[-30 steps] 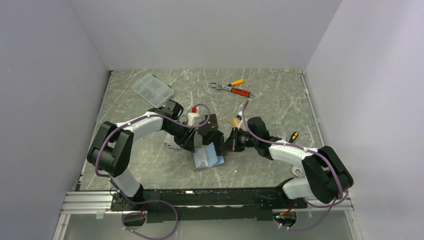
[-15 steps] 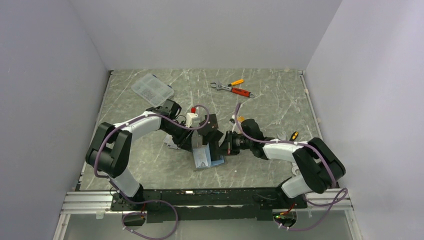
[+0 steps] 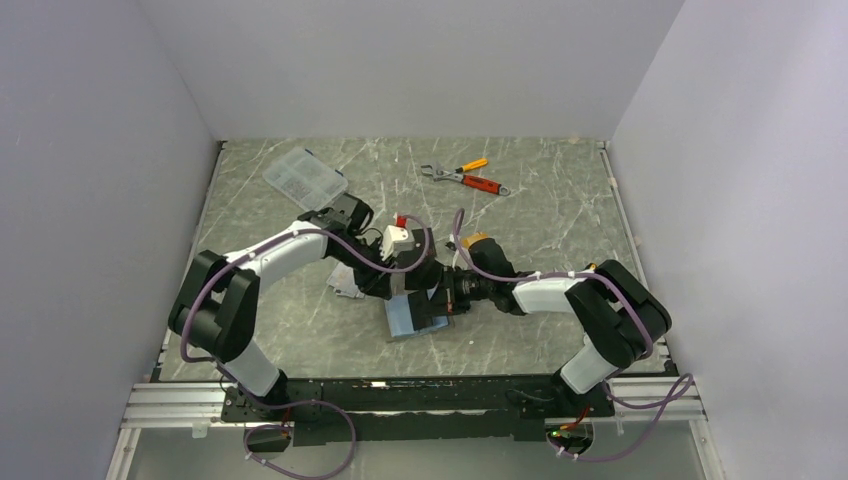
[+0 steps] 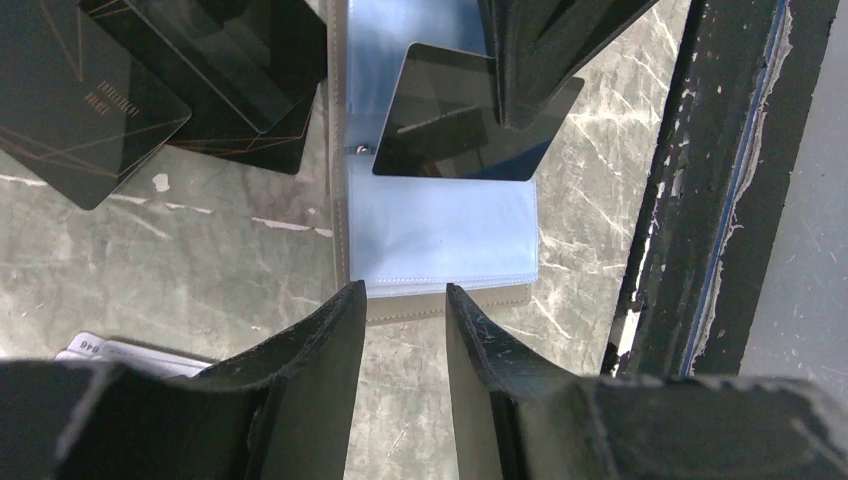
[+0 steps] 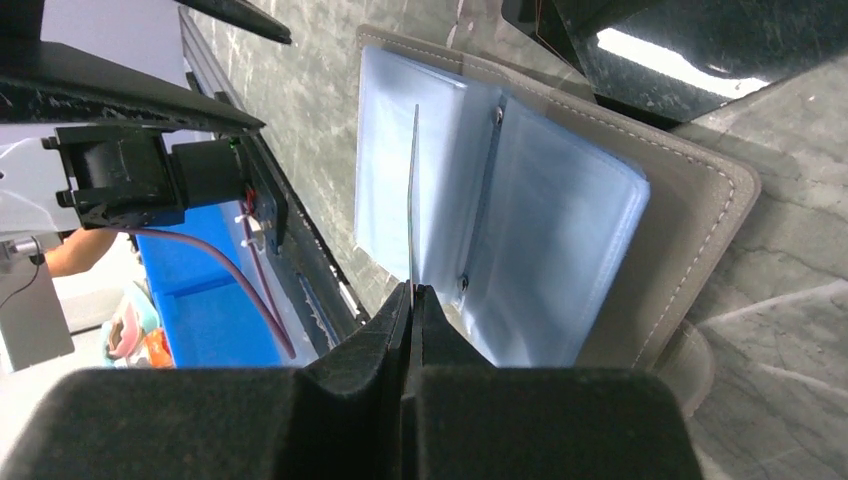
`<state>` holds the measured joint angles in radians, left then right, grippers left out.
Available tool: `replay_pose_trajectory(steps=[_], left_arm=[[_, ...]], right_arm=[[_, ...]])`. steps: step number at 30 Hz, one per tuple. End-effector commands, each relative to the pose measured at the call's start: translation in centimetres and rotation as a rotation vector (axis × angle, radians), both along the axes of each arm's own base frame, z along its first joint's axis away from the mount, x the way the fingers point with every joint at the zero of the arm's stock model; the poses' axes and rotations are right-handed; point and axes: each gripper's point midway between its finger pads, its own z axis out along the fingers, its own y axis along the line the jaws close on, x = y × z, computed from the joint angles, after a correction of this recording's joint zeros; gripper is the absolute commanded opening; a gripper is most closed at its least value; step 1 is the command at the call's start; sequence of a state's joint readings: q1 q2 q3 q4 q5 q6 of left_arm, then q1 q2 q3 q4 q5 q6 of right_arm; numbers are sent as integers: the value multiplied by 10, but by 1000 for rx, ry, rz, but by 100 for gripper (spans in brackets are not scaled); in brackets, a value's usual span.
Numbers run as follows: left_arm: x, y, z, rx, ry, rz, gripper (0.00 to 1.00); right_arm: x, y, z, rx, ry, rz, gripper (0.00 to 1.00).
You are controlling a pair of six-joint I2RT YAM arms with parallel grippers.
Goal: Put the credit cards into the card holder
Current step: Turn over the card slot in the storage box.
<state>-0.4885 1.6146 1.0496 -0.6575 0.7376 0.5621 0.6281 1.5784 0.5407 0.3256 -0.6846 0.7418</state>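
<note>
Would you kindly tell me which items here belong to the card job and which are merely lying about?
Job: card holder; black card in right pincer; loose black cards.
Lying about: clear compartment box; wrench; pliers.

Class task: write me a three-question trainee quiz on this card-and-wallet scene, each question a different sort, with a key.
1. True or false: the right gripper is shut on a black card.
2. The other black cards lie: A) on the table beside the card holder; B) stacked inside it; C) on top of the held card.
3. Fill in: the left gripper has its jaws ____, nothing between them.
Key: 1 true; 2 A; 3 open.
</note>
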Motion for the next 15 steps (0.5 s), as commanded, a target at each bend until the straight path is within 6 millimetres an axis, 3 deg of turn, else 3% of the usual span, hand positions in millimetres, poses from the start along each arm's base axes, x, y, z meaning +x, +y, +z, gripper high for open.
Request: replay_pose_trajectory(steps=[1,7,15], left_arm=[[2,-14,10,-13,-106,-88,40],[-12,-18,-15,73,-177,-193,39],[-17,-1,-49,221,-245,-247,36]], right_arm=[[6,7,9,17,-46,37,0],[7,-3,1,6,-17,26,0],[5,-2,-4,29,15,37,0]])
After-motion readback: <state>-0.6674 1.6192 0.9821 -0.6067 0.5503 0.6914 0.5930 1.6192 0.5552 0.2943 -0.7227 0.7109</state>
